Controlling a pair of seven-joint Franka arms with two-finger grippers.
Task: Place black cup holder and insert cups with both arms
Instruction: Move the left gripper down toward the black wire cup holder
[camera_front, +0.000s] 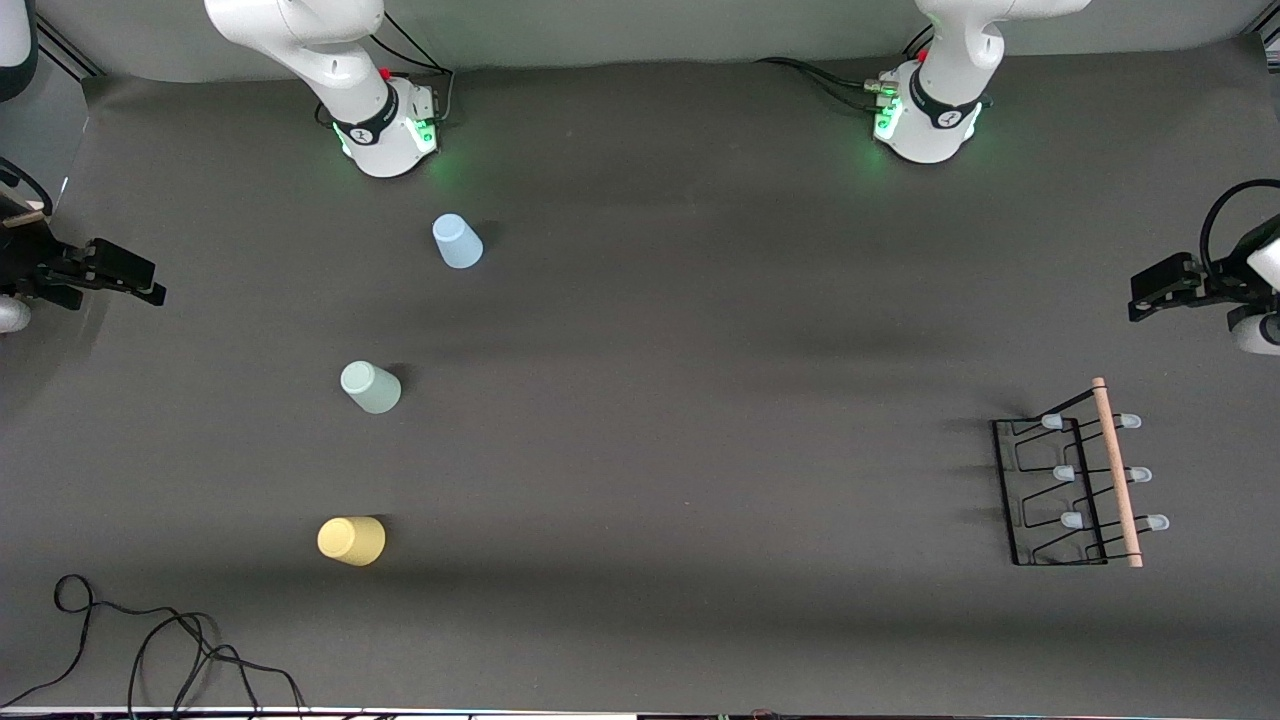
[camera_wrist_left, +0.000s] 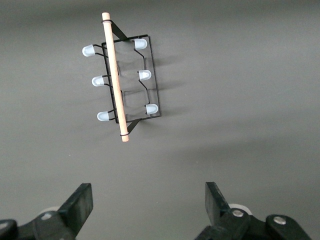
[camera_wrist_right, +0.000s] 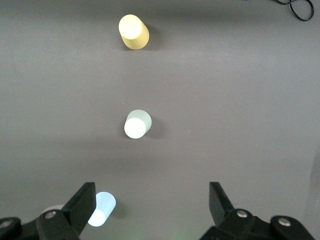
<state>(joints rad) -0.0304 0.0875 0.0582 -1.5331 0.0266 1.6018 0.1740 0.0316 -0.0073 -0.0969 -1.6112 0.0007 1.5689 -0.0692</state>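
Left wrist view shows our left hand (camera_wrist_left: 146, 212) spread wide and empty, hanging over bare worktop (camera_wrist_left: 250, 100) with the black cup holder (camera_wrist_left: 127, 82) lying apart from it; in the front view that holder stands toward the left arm's end of the worktop, upright on its rectangular base, nearer the front camera than the hand; the right hand (camera_wrist_right: 150, 212) is likewise spread and empty, over the worktop at the right arm's end, with the cups strung out before it.

We judge the holder light but stiff, thin wire that would slip or twist between flat pads; the wooden rod (camera_wrist_left: 115, 77) along its top looks the surest hold, taken near the middle so the rack hangs level; the pegs (camera_wrist_left: 145, 75) are best left alone.

The cups look like thin plastic, very light and smooth, easily tipped or squashed; all appear to stand mouth down, so we would pinch across the tapered wall, gently.

Counted: one holder with six pale-tipped pegs, three to each side of the rod; three cups, one light blue cup (camera_front: 457, 241), one pale green cup (camera_front: 370, 387), one yellow cup (camera_front: 352, 540), the yellow nearest the front camera; none is on a peg yet.
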